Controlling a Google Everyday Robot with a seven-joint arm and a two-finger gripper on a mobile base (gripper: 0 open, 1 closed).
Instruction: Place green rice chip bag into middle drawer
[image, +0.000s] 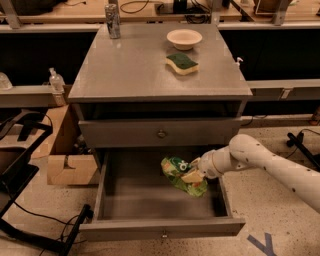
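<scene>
The green rice chip bag (179, 174) is glossy bright green with white lettering and orange-yellow chip pictures. It hangs tilted over the right part of the pulled-out middle drawer (160, 227), a wide grey tray with low walls and a small knob on its front panel. My gripper (196, 172) comes in from the right on a white arm and is opening at the bag's right side, releasing it just above the drawer floor.
A closed grey drawer front with a larger round knob (161, 133) sits above the open one. On the cabinet top (125, 70) lie a green-topped yellow sponge (182, 63), a white bowl (184, 38) and a can (113, 20). A cardboard box (67, 162) stands left.
</scene>
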